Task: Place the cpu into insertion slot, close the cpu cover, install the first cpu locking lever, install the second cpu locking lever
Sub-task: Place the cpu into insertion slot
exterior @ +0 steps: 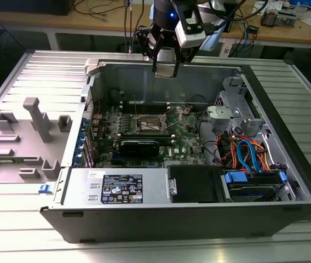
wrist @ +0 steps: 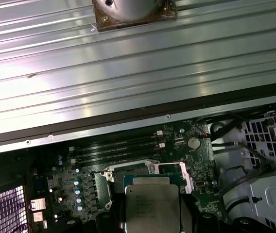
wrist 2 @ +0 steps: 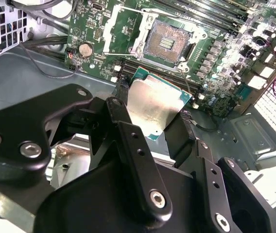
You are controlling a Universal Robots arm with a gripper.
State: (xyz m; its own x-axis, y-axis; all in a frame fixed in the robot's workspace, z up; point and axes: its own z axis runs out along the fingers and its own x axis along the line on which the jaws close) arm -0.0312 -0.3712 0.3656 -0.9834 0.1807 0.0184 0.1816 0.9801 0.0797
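My gripper (exterior: 165, 70) hangs above the back wall of the open computer case, shut on the cpu (wrist 2: 153, 106), a flat silver-grey square chip with a green rim. In both wrist views the chip sits clamped between the two black fingers (wrist 2: 120, 108), and it also appears as the cpu (wrist: 152, 206) under my gripper (wrist: 152, 216). Below on the green motherboard (exterior: 185, 141) lies the insertion slot (wrist 2: 169, 41), its dark pin field bare. The cpu cover (wrist 2: 124, 30) stands swung open beside the slot. The slot (exterior: 150, 125) is lower and nearer than the gripper in the exterior view.
Long black memory slots (exterior: 144, 107) run behind the socket and a black card (exterior: 140, 146) lies in front of it. A drive cage with orange and blue cables (exterior: 246, 156) fills the exterior view's right. Grey fixture blocks (exterior: 38, 118) stand on the ribbed table at that view's left.
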